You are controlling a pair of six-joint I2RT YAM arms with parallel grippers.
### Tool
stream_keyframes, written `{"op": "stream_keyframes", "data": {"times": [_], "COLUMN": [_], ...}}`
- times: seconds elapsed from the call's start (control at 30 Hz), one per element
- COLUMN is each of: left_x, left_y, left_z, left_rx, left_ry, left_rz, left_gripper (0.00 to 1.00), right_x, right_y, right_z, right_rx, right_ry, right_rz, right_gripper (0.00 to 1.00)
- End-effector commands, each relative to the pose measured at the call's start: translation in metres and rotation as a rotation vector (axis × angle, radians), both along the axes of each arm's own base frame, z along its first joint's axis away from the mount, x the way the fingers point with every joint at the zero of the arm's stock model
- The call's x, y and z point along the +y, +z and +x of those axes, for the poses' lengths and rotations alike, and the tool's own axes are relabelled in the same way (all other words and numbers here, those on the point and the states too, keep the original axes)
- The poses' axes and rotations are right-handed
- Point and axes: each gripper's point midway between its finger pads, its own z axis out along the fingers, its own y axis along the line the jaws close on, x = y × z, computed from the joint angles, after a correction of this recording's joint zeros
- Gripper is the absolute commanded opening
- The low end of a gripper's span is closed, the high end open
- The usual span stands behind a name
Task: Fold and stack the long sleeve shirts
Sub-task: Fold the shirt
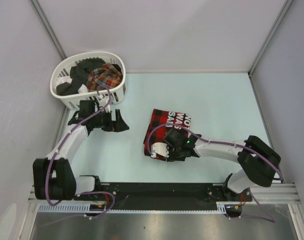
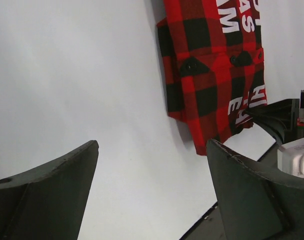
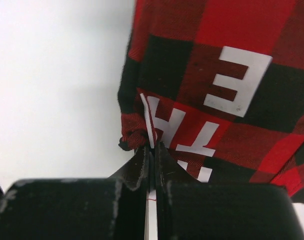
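Shows the red-and-black check flannel shirt (image 1: 169, 125) folded into a compact rectangle near the middle of the pale surface (image 1: 217, 100), white block letters facing up. Pinches its near-right corner with the right hand (image 3: 151, 150), jaws closed tight on a thin bunched fold of cloth. Probably done to drag or square up the bundle, or to turn that edge over for one more fold. Reads as soft, thick brushed cloth in large checks, with dark buttons on a flap seen from the left wrist view, and rumpled at the gripped corner.

Holds the left hand (image 1: 122, 122) wide open and empty, low over bare surface, just beside the white slatted plastic basket (image 1: 77, 102) and apart from the shirt. Likely moving in for the next pick.

Leaves a finer multicolour plaid shirt (image 1: 106, 75) crumpled in the basket among dark garments (image 1: 77, 75), not yet folded.

Looks early in the task: one shirt folded, no stack yet.
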Motion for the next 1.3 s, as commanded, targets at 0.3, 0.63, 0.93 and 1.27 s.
{"op": "stream_keyframes", "data": {"times": [0.3,0.63,0.93,1.27], "left_x": [-0.084,-0.119,-0.136,-0.147], "left_y": [-0.069,-0.127,-0.153,-0.155], "left_z": [0.028,0.006,-0.008,-0.012], "left_rx": [0.260,0.408,0.510,0.535], "left_ry": [-0.045,-0.087,-0.112,-0.131], "left_rz": [-0.324,-0.333,-0.340,-0.380], "left_gripper": [0.74,0.68,0.63,0.59], "right_x": [-0.075,-0.069,-0.072,-0.068], "right_y": [-0.015,-0.009,-0.009,-0.010], "right_z": [-0.012,-0.008,-0.005,-0.004], "right_rx": [0.129,0.160,0.187,0.214], "right_ry": [0.095,0.062,0.036,0.021], "right_rz": [-0.115,-0.104,-0.107,-0.099], "right_gripper": [0.02,0.03,0.04,0.04]}}
